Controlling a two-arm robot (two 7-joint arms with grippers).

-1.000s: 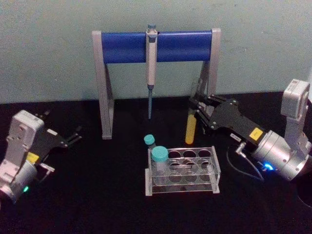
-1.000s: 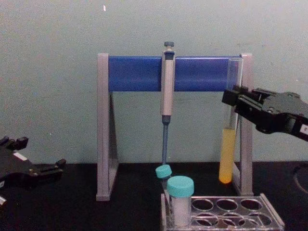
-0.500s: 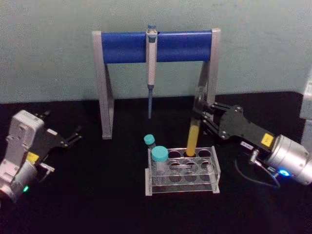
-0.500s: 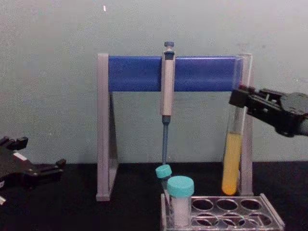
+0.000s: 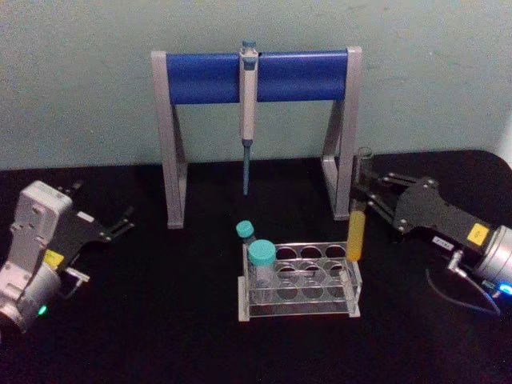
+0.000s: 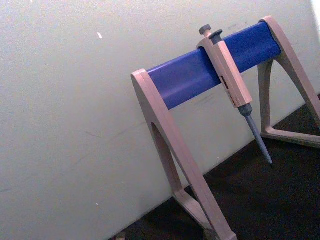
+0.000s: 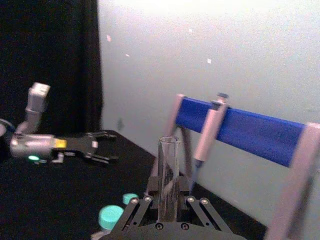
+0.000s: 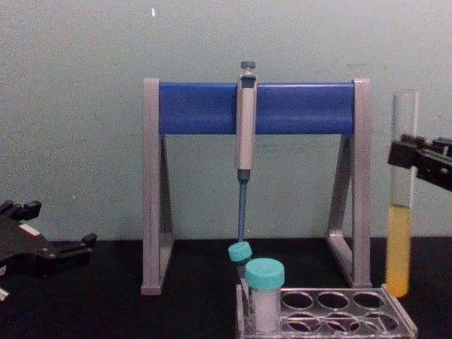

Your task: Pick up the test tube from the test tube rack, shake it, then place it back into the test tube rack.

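Observation:
The test tube (image 5: 358,210) hangs upright, a long clear glass tube with yellow liquid in its lower part, and my right gripper (image 5: 364,192) is shut on its upper half. Its round bottom sits by the right end of the test tube rack (image 5: 298,309), about level with the top plate. From the chest the test tube (image 8: 400,212) stands just right of the rack (image 8: 401,311), held by the right gripper (image 8: 413,152). The right wrist view shows the tube (image 7: 168,172) between the black fingers (image 7: 145,201). My left gripper (image 5: 118,225) rests open at the far left.
A grey-and-blue pipette stand (image 5: 208,78) spans the back with a pipette (image 5: 248,96) hanging from it. Two teal-capped vials (image 5: 262,254) stand in the rack's left end. The table is black cloth, and a pale wall is close behind.
My right gripper has carried the test tube to the right, from in front of the stand's right leg to beside the rack's right end. The left arm has not moved.

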